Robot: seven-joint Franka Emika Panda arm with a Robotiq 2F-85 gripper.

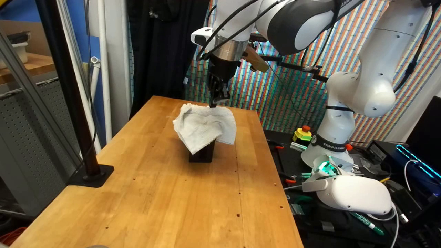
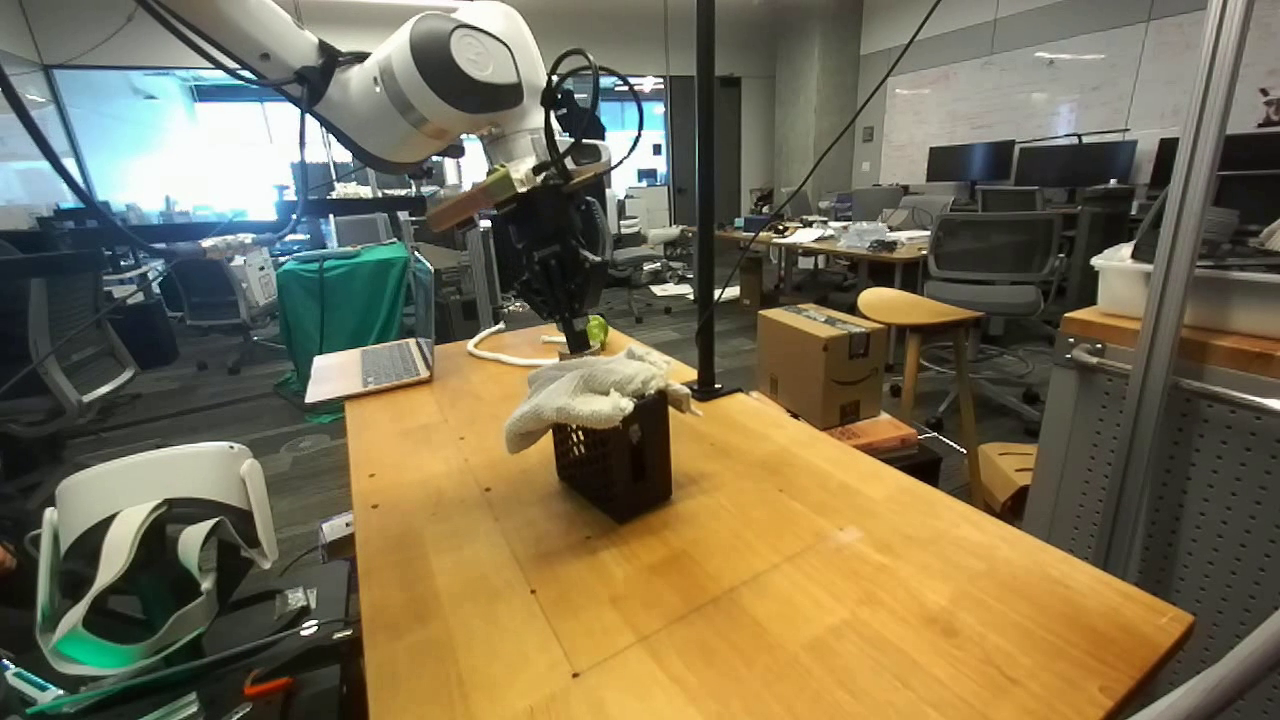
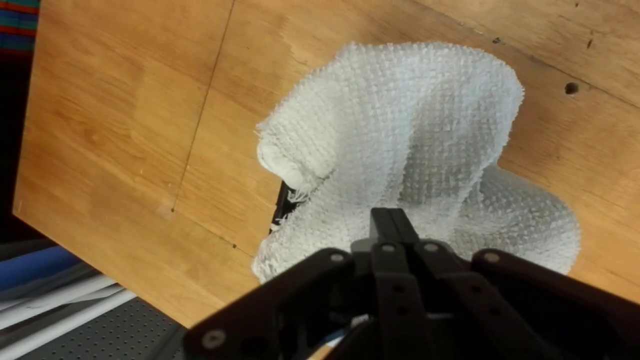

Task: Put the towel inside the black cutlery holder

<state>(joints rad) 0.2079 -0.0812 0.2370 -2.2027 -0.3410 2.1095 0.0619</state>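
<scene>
– How much of the holder (image 3: 283, 204) shows in the wrist view?
– A black sliver just left of centre; the towel (image 3: 380, 125) hides the rest, and covers the mouth in both exterior views.
– And the gripper (image 3: 392, 212)?
– Cut by the bottom edge there; whether it touches the towel, I can't tell.
– Elsewhere?
– In an exterior view, a grey thing (image 1: 97, 246) at lower left is cropped past naming.

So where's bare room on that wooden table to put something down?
In an exterior view, the wooden table is bare from the black cutlery holder to the near end; another patch adjoins the black post's base. Crowded: at the holder, beneath the towel and gripper, and around the laptop.
</scene>
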